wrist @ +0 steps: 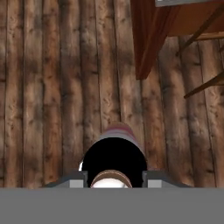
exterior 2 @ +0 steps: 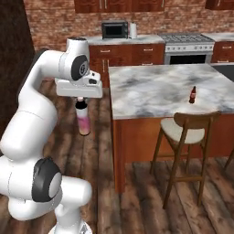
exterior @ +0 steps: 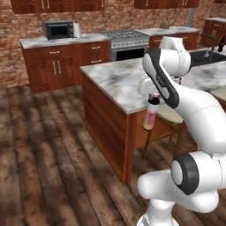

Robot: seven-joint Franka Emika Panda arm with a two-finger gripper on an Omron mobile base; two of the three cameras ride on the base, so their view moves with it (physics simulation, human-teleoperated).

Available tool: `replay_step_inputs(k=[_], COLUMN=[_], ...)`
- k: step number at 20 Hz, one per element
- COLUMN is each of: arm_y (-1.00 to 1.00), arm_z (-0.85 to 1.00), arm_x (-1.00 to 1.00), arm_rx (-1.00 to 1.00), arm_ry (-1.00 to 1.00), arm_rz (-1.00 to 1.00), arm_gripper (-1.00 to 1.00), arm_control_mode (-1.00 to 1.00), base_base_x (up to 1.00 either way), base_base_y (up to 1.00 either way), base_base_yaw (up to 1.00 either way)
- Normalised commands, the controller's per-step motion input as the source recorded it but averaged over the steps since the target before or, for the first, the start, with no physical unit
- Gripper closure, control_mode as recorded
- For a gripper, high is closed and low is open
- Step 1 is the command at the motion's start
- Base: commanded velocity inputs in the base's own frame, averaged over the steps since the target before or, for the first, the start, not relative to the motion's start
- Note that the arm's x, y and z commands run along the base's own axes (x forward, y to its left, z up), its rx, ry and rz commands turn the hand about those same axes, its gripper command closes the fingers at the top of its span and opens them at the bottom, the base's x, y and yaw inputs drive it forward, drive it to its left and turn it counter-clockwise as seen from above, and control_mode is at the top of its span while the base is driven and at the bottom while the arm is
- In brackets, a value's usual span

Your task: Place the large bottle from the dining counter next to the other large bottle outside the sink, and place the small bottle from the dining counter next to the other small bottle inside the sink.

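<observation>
Fingers [exterior 2: 81, 98] are pinching the pink bottle [exterior 2: 83, 119] by its neck, one on each side, w/ the body hanging upright straight below them over the wood floor [wrist: 57, 87], off the bench [exterior 2: 155, 87]. In the hand view the bottle [wrist: 114, 159] is sitting right between the fingertips [wrist: 74, 180]. Bench corner is lying just beyond the fingers. Small red-brown bottle [exterior 2: 192, 95] is standing upright on the bench, well apart from the fingers, near a chair [exterior 2: 187, 132].
</observation>
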Motion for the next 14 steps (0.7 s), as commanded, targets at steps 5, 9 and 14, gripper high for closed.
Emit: replay_step_inputs(k=[5, 9, 14], arm_y=[0.0, 0.0, 0.0], arm_z=[0.0, 0.0, 0.0], arm_x=[0.0, 0.0, 0.0], arm_rx=[0.0, 0.0, 0.0], arm_ry=[0.0, 0.0, 0.0], arm_rz=[0.0, 0.0, 0.0], arm_gripper=[1.0, 1.0, 1.0], arm_control_mode=[1.0, 1.0, 1.0], base_base_x=[0.95, 0.85, 0.8], base_base_y=[1.0, 1.0, 1.0], base_base_yaw=[-0.16, -0.15, -0.17])
